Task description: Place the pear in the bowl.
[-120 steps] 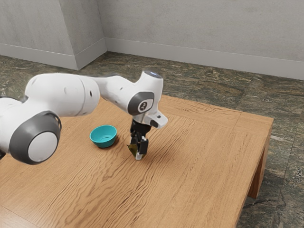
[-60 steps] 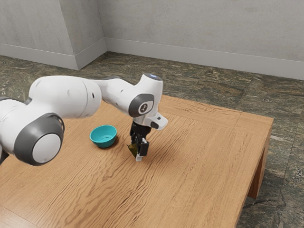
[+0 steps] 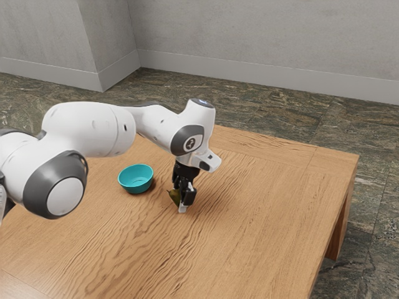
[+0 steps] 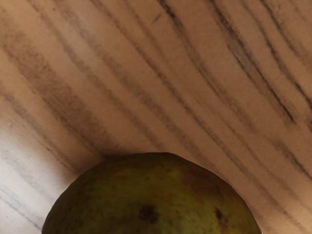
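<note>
My gripper [image 3: 184, 194] is low over the table in the exterior view, right at the dark green-brown pear [image 3: 174, 197] and partly covering it. The pear's stem side shows on the exterior view's left of the hand. From the wrist view, the rounded top of the pear [image 4: 156, 200] is just under the hand, with wood grain around it. The teal bowl [image 3: 136, 179] stands upright a short way off, toward the exterior view's left. Whether the hand grips the pear cannot be made out.
The wooden table [image 3: 262, 205] carries the bowl and pear, and its edge [image 3: 340, 208] runs down the exterior view's right. My white arm [image 3: 93, 131] reaches over the table from the exterior view's left.
My hand has shifted very slightly down and toward the exterior view's right, with the arm's elbow moving the same way. The bowl has not moved, and the pear shows no clear shift.
</note>
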